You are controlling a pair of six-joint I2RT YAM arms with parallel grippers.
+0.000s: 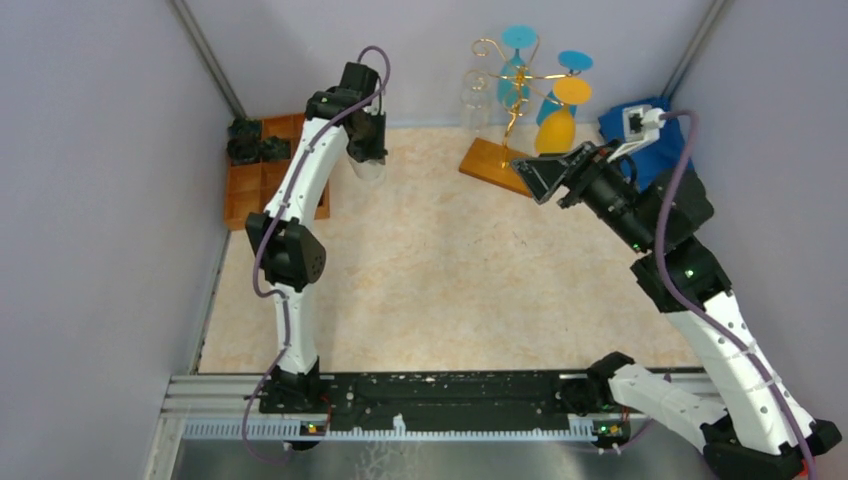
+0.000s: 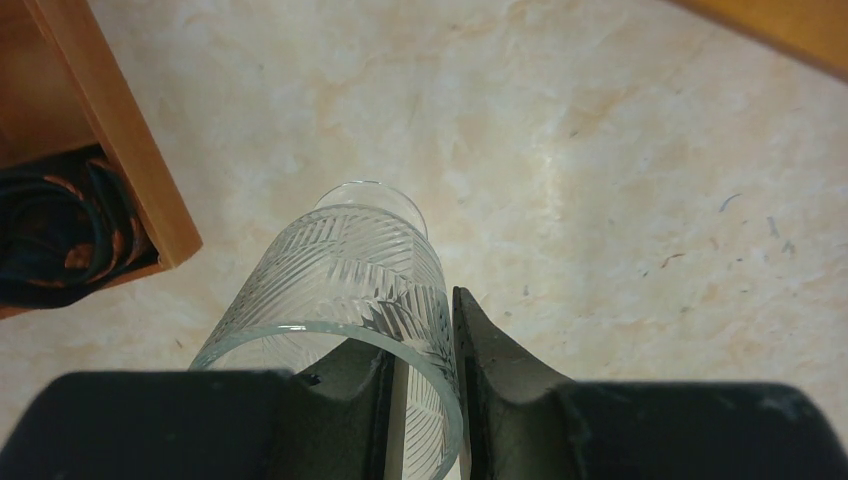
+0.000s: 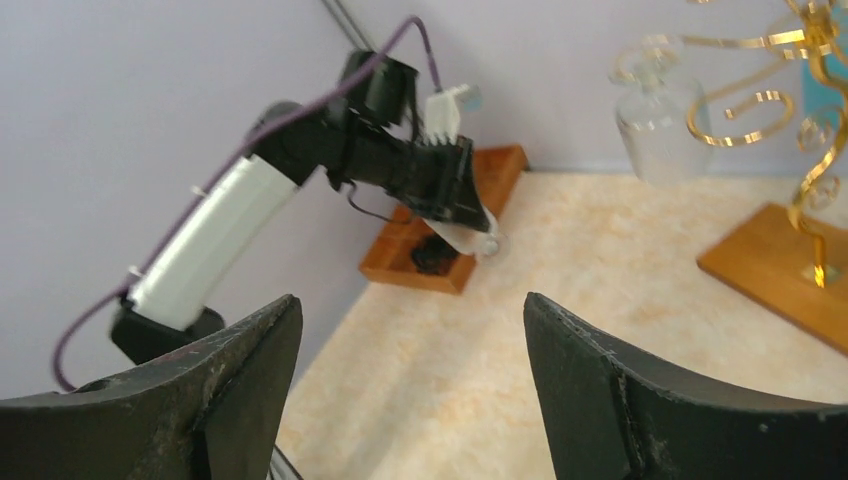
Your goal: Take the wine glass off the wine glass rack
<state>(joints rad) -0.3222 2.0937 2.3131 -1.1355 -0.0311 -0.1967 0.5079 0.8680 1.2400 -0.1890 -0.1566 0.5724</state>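
Note:
The wine glass rack (image 1: 512, 88) is a gold wire stand on a wooden base (image 1: 490, 162) at the back of the table. Blue (image 1: 514, 72) and orange (image 1: 557, 126) glasses and a clear glass (image 1: 473, 96) hang on it. My left gripper (image 1: 367, 150) is shut on the rim wall of a clear etched glass (image 2: 345, 270), one finger inside and one outside, just above the table beside the orange tray. My right gripper (image 1: 545, 180) is open and empty, close in front of the rack base. The right wrist view shows the rack (image 3: 800, 60), its hanging clear glass (image 3: 660, 125), and my open right gripper (image 3: 410, 320).
An orange compartmented tray (image 1: 252, 185) with dark items stands at the back left; its corner shows in the left wrist view (image 2: 120, 130). A blue cloth (image 1: 625, 115) lies behind the right arm. Purple walls enclose the table on three sides.

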